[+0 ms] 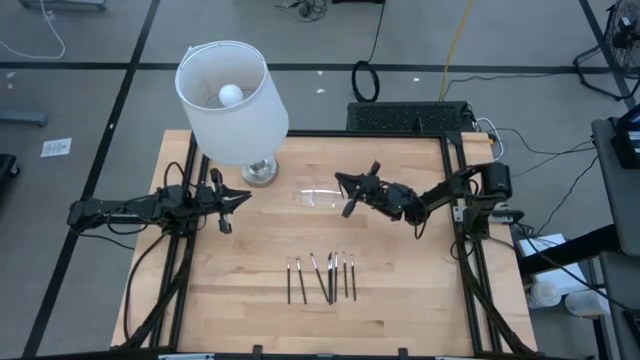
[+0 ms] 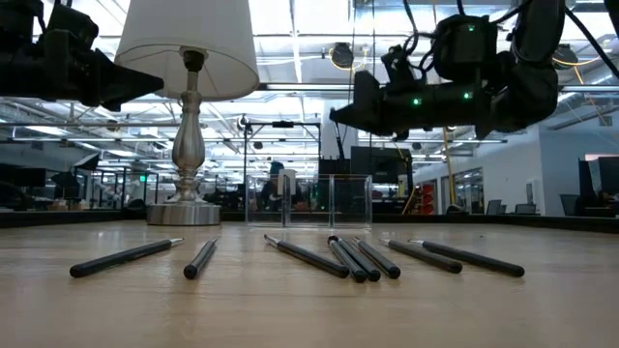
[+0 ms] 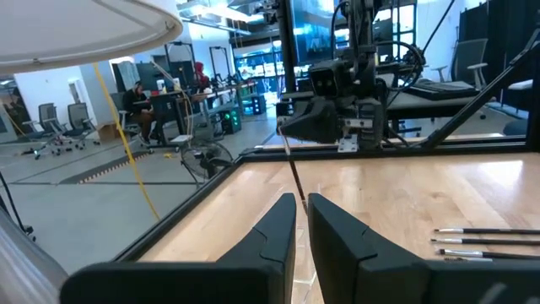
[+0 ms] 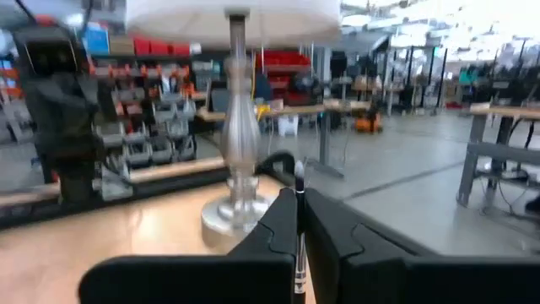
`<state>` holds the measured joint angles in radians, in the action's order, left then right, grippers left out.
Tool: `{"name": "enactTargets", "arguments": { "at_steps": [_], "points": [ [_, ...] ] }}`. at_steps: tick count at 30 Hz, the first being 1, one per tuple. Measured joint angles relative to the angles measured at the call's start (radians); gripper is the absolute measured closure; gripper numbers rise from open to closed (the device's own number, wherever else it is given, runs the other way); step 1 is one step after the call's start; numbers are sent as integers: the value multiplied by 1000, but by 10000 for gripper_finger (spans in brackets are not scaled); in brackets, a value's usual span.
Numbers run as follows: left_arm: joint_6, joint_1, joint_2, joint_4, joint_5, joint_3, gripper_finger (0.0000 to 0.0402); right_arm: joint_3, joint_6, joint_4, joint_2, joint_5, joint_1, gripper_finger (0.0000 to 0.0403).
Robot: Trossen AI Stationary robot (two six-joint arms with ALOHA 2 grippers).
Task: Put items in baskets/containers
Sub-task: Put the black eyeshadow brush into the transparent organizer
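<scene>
High view: right gripper (image 1: pixel 349 196), clamped on one stick (image 1: pixel 350 203), is hanging beside the clear tray (image 1: pixel 318 195) at mid-desk; next, lowering it in. Left gripper (image 1: pixel 240 200), nearly closed, empty, is waiting.

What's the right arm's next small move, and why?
Probably carry it a bit further over the clear tray and lower. The right tool is shut on a stick, raised just beside the tray's edge; eight sticks lie on the table.

clear tray (image 1: pixel 322 196) barely discernible on wood; lamp (image 4: pixel 236 127) shade top cut off in right wrist view.
</scene>
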<state>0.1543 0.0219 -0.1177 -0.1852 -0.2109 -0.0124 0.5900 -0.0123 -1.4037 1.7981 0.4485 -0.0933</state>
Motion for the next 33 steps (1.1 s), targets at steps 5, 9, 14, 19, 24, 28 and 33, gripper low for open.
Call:
{"name": "enactTargets", "arguments": {
  "at_steps": [5, 9, 14, 19, 24, 28, 33],
  "points": [
    [0, 0, 0, 0, 0, 0, 357, 1, 9, 63, 0, 35, 1, 403],
    [-2, 0, 0, 0, 0, 0, 357, 1, 36, 100, 0, 50, 1, 403],
    [-2, 0, 0, 0, 0, 0, 357, 2, 74, 172, 0, 75, 1, 403],
    [-2, 0, 0, 0, 0, 0, 357, 4, 124, 214, -2, 81, -6, 403],
    [-2, 0, 0, 0, 0, 0, 357, 4, 125, 218, -2, 79, -6, 393],
    [-2, 0, 0, 0, 0, 0, 357, 0, 124, 211, 0, 77, -6, 371],
    [-2, 0, 0, 0, 0, 0, 357, 0, 124, 182, 0, 77, -6, 340]
  ]
}}
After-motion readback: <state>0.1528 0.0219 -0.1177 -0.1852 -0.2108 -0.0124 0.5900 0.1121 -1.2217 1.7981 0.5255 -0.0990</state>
